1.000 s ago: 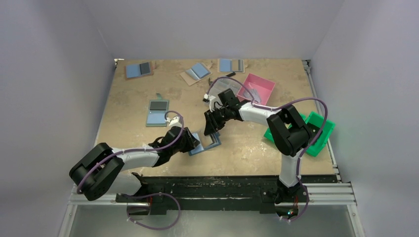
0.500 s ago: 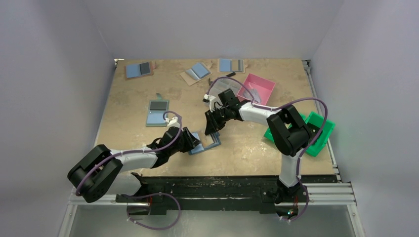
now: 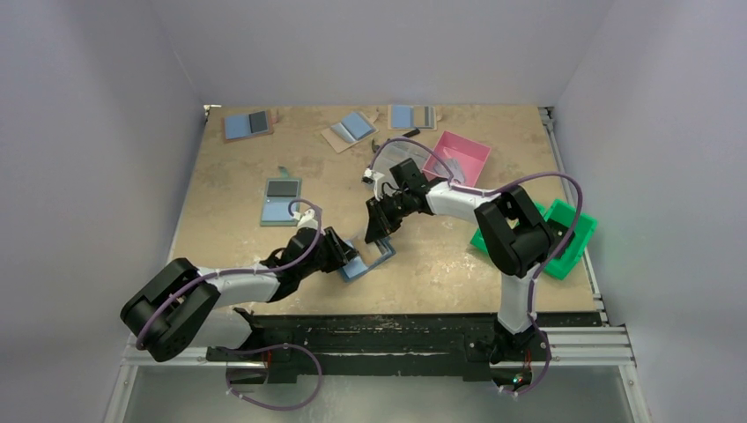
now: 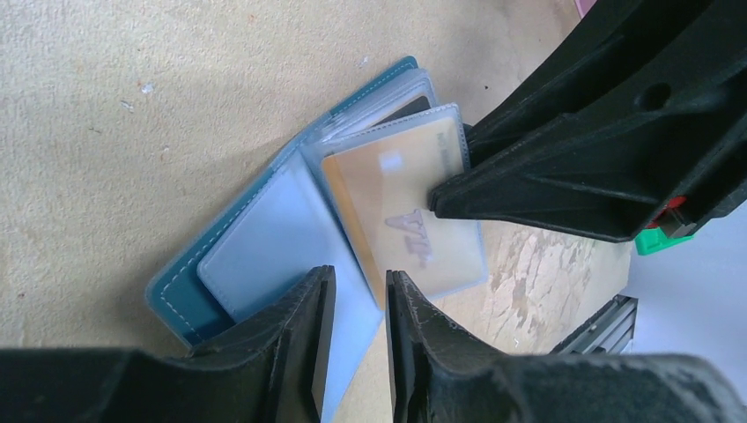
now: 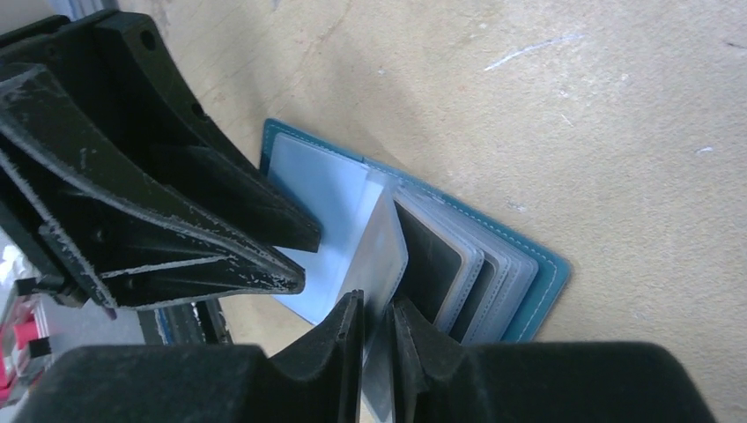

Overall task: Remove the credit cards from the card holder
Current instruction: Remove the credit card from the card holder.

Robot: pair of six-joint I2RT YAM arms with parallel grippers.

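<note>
Left gripper (image 4: 358,282): fingers straddle card holder (image 4: 189,304), clamping indeterminate | Right gripper (image 5: 379,308): clamped on sleeve (image 5: 383,247) containing credit card (image 4: 396,211)

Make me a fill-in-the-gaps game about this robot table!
1. The nearest card holder lies ___ on the table.
2. Along the table's far edge lie ___ other holders.
3. Beside the right arm sits a ___ tray; farther back sits a pink tray.
Missing words: open; three; green.
</note>
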